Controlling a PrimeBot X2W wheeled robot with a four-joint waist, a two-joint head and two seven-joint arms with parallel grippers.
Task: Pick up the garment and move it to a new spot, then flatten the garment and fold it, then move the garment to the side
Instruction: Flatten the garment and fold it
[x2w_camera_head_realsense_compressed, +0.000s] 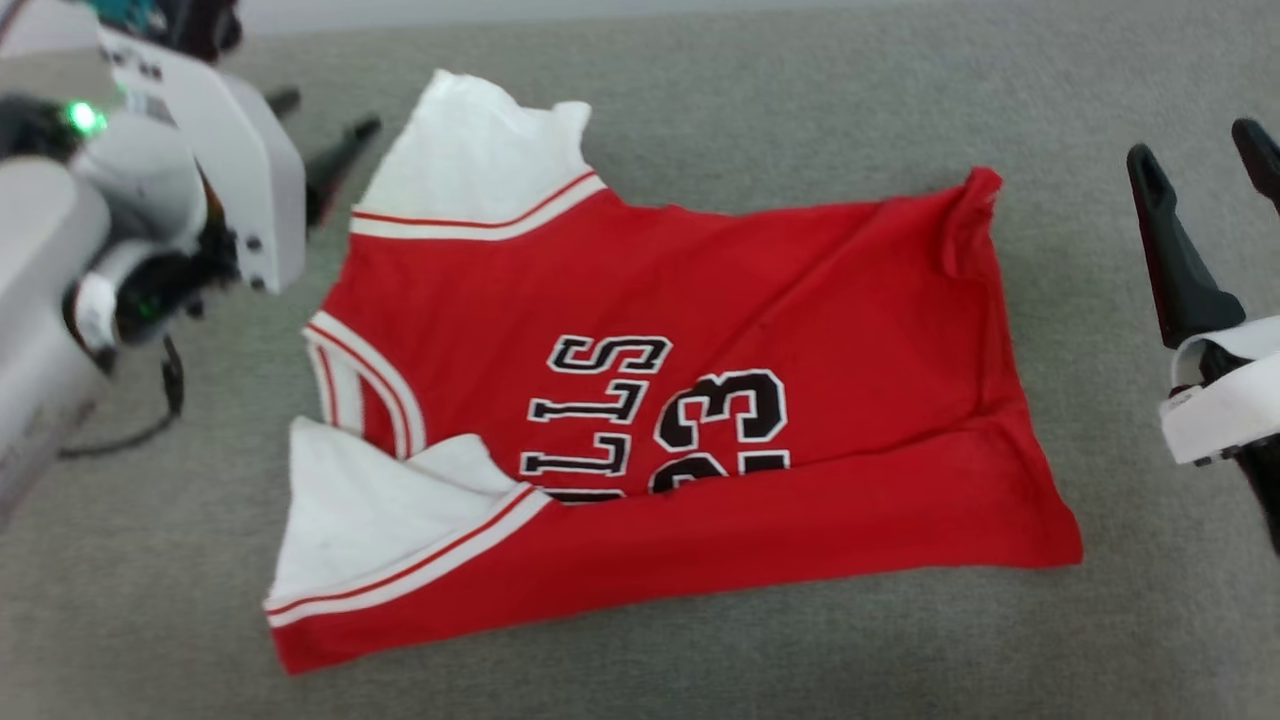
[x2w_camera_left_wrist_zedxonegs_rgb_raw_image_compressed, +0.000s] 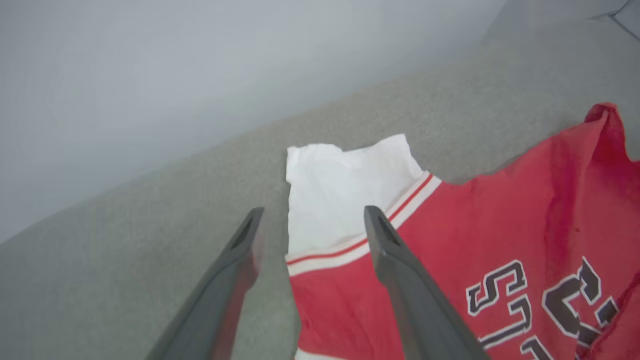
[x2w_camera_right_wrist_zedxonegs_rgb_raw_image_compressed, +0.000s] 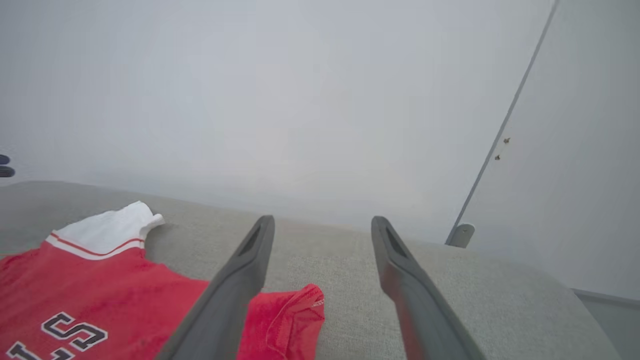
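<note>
Pale casing of the left arm (x2w_camera_head_realsense_compressed: 150, 200) fills the upper left corner of the head view, closest to the lens. Past it the left claw (x2w_camera_head_realsense_compressed: 328, 112) points toward the upper right with its two dark fingers spread wide and nothing between them. Its tips lie just beside the upper white sleeve (x2w_camera_head_realsense_compressed: 470, 150) of the shirt (x2w_camera_head_realsense_compressed: 800, 300).

In the left wrist view the same claw (x2w_camera_left_wrist_zedxonegs_rgb_raw_image_compressed: 314, 212) rises from the bottom edge. The shirt (x2w_camera_left_wrist_zedxonegs_rgb_raw_image_compressed: 500, 225) fills the lower right, and the sleeve's edge and striped trim show in the gap between the fingers. Neither finger touches the cloth.

The shirt lies spread on the grey cloth surface (x2w_camera_head_realsense_compressed: 700, 100) in the middle of the head view, collar toward the left of the frame and hem toward the right. Its lower edge is folded up over part of the black lettering. The second white sleeve (x2w_camera_head_realsense_compressed: 350, 510) sits at the lower left, and the hem's upper right corner (x2w_camera_head_realsense_compressed: 970, 220) is bunched.

At the right edge of the head view the right claw (x2w_camera_head_realsense_compressed: 1195, 142) is spread wide and empty, apart from the hem. In the right wrist view this claw (x2w_camera_right_wrist_zedxonegs_rgb_raw_image_compressed: 324, 220) frames bare grey cloth. The shirt (x2w_camera_right_wrist_zedxonegs_rgb_raw_image_compressed: 100, 285) lies at the lower left, its bunched corner beside the left finger.
</note>
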